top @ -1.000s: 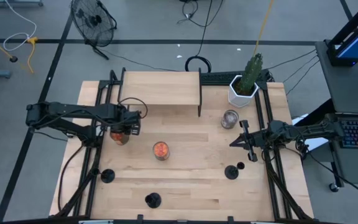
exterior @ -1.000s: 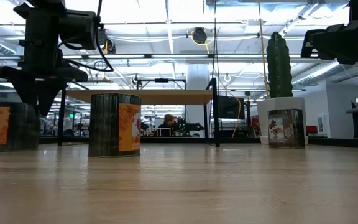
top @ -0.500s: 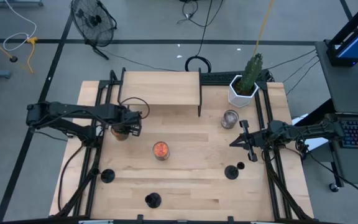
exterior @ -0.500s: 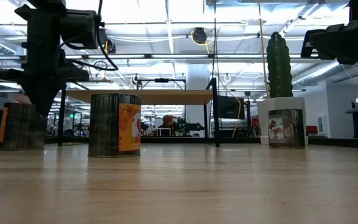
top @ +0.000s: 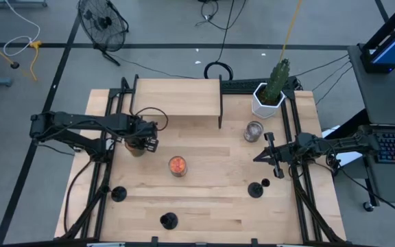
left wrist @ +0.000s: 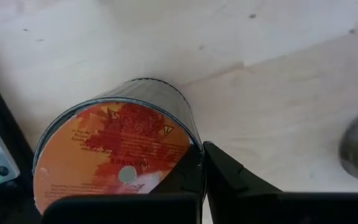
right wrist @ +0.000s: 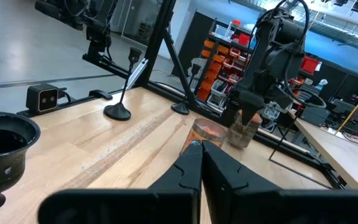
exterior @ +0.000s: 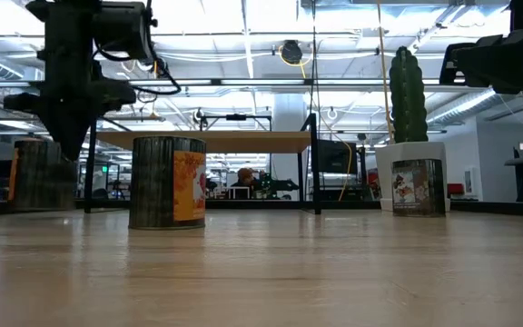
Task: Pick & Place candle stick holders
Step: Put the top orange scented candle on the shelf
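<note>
At the table's left edge: left gripper (top: pixel 145 143), newly closed on the rim of an orange-topped can (left wrist: pixel 118 155), not a candle stick holder (top: pixel 168 220); right gripper (top: pixel 266 155) closed, idle.

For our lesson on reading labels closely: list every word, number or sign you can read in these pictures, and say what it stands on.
"WARNING", only just legible: on the orange and red round top of the dark can in the left wrist view, beside a small triangle sign.
Remaining lines on that top: too small to read.
Orange label on the middle dark can in the low view: blurred, unreadable.
Pictured label on the silver can by the white cactus pot: unreadable.
</note>
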Available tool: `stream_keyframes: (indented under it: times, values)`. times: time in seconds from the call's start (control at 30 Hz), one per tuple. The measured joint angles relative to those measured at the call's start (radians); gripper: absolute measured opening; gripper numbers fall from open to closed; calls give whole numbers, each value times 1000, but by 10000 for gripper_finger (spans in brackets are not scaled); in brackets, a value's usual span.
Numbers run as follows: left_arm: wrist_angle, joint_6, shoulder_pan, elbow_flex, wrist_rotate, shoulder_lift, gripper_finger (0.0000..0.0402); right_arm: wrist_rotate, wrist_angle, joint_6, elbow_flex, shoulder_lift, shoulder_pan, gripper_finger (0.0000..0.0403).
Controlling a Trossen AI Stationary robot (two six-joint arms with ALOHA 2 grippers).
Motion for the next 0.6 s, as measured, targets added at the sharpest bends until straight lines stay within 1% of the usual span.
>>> stream_keyframes:
  times: [0.1, 0.37, 0.5, 0.6]
  values:
    - [-27, 17, -17, 31, 11, -2, 1, 0, 0, 0, 0, 0, 0, 0]
    - [-31, 86, -111, 141, 112, -2, 1, 0, 0, 0, 0, 0, 0, 0]
    - [-30, 83, -168, 220, 124, -2, 1, 0, 0, 0, 0, 0, 0, 0]
    - [-30, 66, -202, 291, 110, -2, 1, 0, 0, 0, 0, 0, 0, 0]
